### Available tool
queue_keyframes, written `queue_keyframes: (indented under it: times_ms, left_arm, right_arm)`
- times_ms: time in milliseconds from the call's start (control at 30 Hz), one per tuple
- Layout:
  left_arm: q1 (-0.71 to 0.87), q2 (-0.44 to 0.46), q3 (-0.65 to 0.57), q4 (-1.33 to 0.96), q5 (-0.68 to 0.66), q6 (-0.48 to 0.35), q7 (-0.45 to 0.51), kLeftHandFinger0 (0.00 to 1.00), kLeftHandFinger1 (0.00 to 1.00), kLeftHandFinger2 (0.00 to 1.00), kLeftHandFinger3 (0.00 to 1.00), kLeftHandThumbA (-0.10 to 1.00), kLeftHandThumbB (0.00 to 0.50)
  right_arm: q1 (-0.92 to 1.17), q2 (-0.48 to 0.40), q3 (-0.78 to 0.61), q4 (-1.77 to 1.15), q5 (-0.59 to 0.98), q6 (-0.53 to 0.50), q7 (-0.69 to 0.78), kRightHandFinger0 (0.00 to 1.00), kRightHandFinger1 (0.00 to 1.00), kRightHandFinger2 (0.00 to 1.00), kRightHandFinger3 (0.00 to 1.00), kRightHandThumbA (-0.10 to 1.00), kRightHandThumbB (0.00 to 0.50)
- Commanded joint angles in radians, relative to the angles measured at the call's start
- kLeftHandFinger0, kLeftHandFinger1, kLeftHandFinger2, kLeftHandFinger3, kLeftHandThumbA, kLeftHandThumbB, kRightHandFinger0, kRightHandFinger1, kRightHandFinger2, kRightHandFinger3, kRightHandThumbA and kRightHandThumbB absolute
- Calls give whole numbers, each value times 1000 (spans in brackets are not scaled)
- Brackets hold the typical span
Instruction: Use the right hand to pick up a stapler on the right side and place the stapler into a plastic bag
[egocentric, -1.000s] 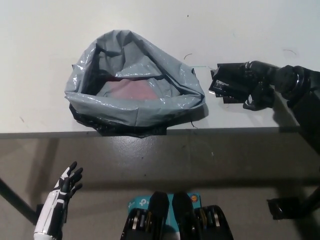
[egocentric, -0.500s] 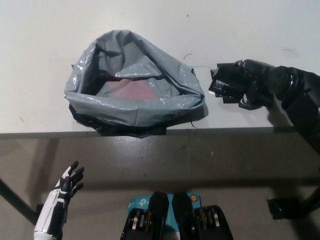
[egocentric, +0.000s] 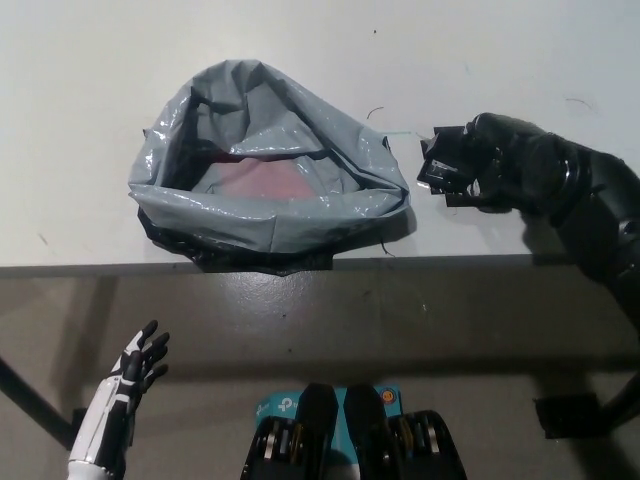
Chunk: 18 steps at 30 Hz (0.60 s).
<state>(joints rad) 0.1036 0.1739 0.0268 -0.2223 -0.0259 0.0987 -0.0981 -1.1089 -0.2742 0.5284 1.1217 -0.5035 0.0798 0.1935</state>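
1 stapler (egocentric: 438, 168): black, rigid, likely dense; on table (egocentric: 520, 60) right of plastic bag (egocentric: 270, 215), under right hand (egocentric: 500, 165), closure cannot be told. Grasp across body. Left hand (egocentric: 135, 375) spread, empty, near left

Light: I get bright, even light from overhead on the white table (egocentric: 90, 60).
Shadows: soft and short under the bag (egocentric: 262, 222); the floor (egocentric: 300, 320) is dim below the table edge.
Glare: pale sheen on the bag's folds.
Focus: sharp, but the black right hand (egocentric: 505, 170) loses detail.
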Motion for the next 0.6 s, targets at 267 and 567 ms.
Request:
queue_keyframes:
  times_ms: [267,567]
  left_arm:
    - [2,22,8,-27,0,-15,-13,1000,1000,1000,1000,1000,0]
    - [4,21,15,-36,-30,16,-21,1000,1000,1000,1000,1000,0]
  right_arm:
    - [-16,-24,-4,66,-26,-43,-42,140,572,813,228,467,188]
    - [-37,-24,-215,101,167,12,11,93,489,786,617,364,176]
